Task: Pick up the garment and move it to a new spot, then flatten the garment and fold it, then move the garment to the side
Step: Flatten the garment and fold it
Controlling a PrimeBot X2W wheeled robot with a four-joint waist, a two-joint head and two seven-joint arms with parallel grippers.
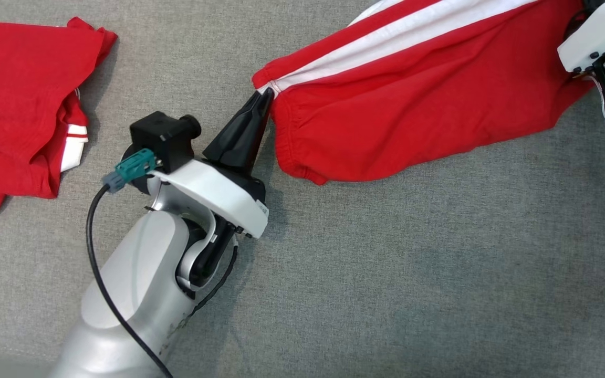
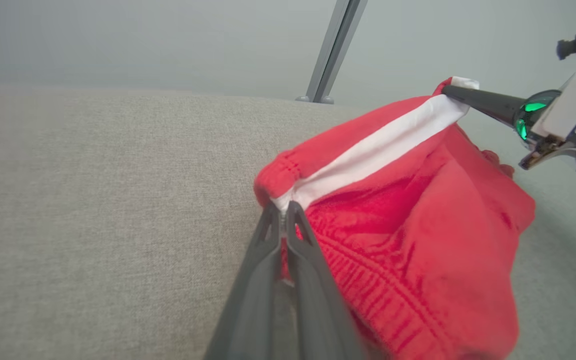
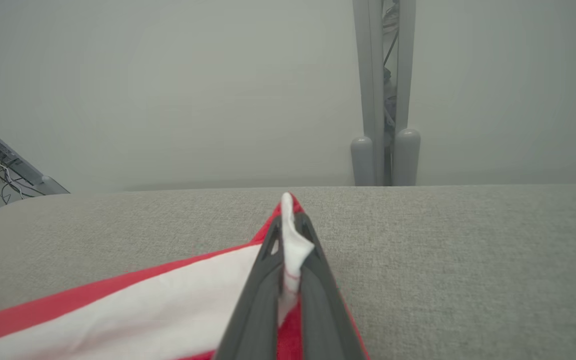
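The garment [image 1: 418, 100] is red with a white side stripe, stretched above the grey cloth surface between my two grippers. My left gripper [image 1: 264, 98] is shut on its waistband corner, where the stripe ends; the left wrist view shows the same pinch, left gripper [image 2: 282, 212] closed on the garment [image 2: 408, 235]. My right gripper [image 3: 290, 225] is shut on the white stripe at the other end of the garment [image 3: 133, 310]. In the head view only the right arm's white wrist housing [image 1: 604, 47] shows at the top right. The right gripper [image 2: 450, 91] also appears in the left wrist view, holding the far corner.
A second red garment [image 1: 19, 110] lies crumpled at the left of the grey cloth surface [image 1: 386, 273]. A black cable [image 1: 95, 262] runs along my left forearm. A grey post [image 3: 383, 100] stands beyond the surface's far edge.
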